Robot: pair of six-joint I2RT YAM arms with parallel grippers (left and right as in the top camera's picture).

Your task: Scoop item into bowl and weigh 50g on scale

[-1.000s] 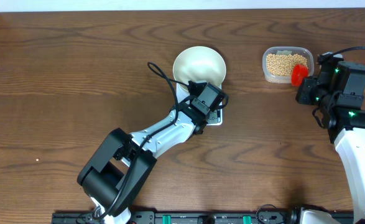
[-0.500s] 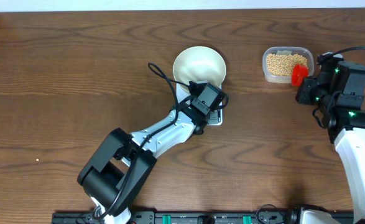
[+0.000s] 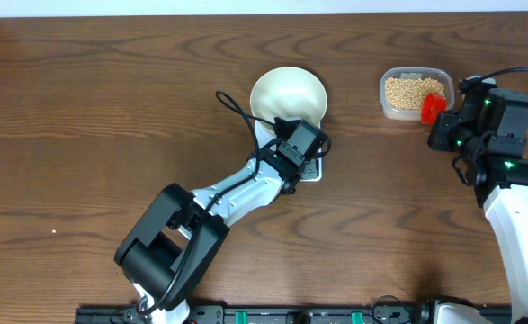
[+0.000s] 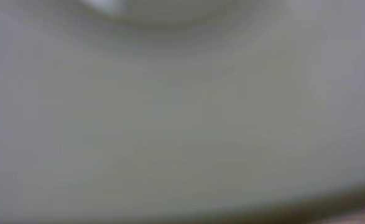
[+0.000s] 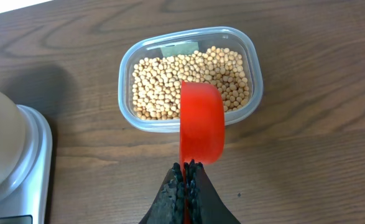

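My right gripper (image 5: 185, 182): fingers pinching handle of red scoop (image 5: 202, 124), scoop over near rim of tub (image 5: 255, 74). Beans (image 5: 163, 81) heaped in tub. My left gripper (image 3: 286, 126) at bowl (image 3: 286, 90); spread or closed, cannot tell, wrist view all blur. Bowl sits on scale (image 5: 30, 155).

Brown wooden table (image 3: 111, 108) under scale (image 5: 27, 165), tub (image 5: 125, 87).

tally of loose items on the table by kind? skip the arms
bowl: 1
scale: 1
tub: 1
beans, one heap in the tub: 1
scoop, red: 1
total: 5
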